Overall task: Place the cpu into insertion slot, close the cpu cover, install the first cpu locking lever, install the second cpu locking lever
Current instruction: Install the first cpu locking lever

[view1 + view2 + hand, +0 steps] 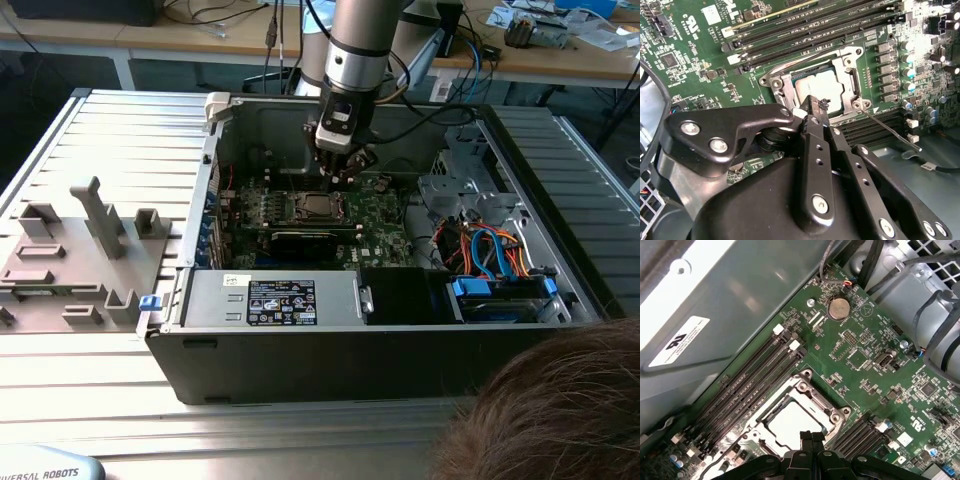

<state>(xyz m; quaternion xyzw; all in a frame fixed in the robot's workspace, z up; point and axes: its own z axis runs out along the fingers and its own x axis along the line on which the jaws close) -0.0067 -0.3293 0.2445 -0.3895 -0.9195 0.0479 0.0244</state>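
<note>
Gripper (816, 107) is hovering just above the insertion slot (312, 208), fingers pressed together and carrying nothing. The cpu (790, 423) is already sitting in the slot w/ the cpu cover (847, 75) lying over it. Risk: the fingertips could be scraping the board if the arm dips, as memory slots (752, 385) and the black card (305, 240) are crowding both sides. A loose lever (887, 130) is sticking out nearby.

In both wrist views the gripper (812, 107) body covers the near edge of the cpu cover (805, 405) and part of the cpu (817, 87) (only its pale top shows). A person's hair (560, 410) hides the case's front corner in the exterior view.
</note>
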